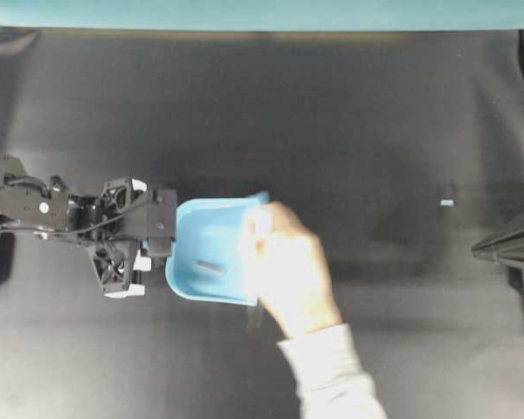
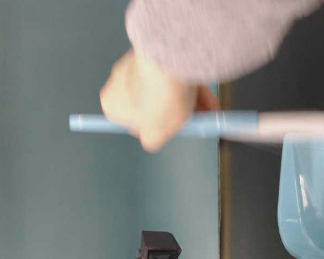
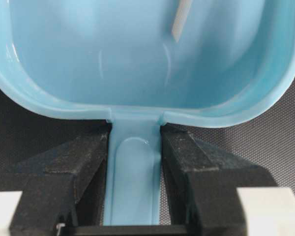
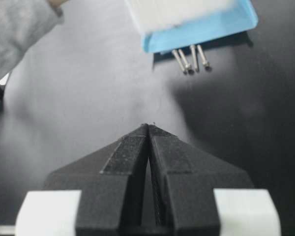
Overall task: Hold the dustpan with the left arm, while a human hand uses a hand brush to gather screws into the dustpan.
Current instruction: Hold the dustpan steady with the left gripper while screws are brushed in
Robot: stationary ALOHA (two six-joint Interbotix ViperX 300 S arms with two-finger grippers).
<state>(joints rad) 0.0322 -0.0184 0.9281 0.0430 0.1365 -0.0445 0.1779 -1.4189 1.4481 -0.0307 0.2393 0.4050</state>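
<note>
Nearest, the left tool (image 3: pixel 133 196) clamps the short handle of the dustpan (image 1: pixel 205 249), whose long axis runs left to right across the table (image 1: pixel 375 113), mouth facing right toward the human hand (image 1: pixel 288 266). Beyond the mouth, the hand brush (image 4: pixel 187 19) is held by the human just behind four screws (image 4: pixel 191 59) on the mat, a grouping only the right wrist view shows; overhead, the hand hides them, though one screw-like piece (image 1: pixel 210 266) lies inside the pan. Farthest right, the right tool (image 4: pixel 148 129) rests with fingers together, well apart.
</note>
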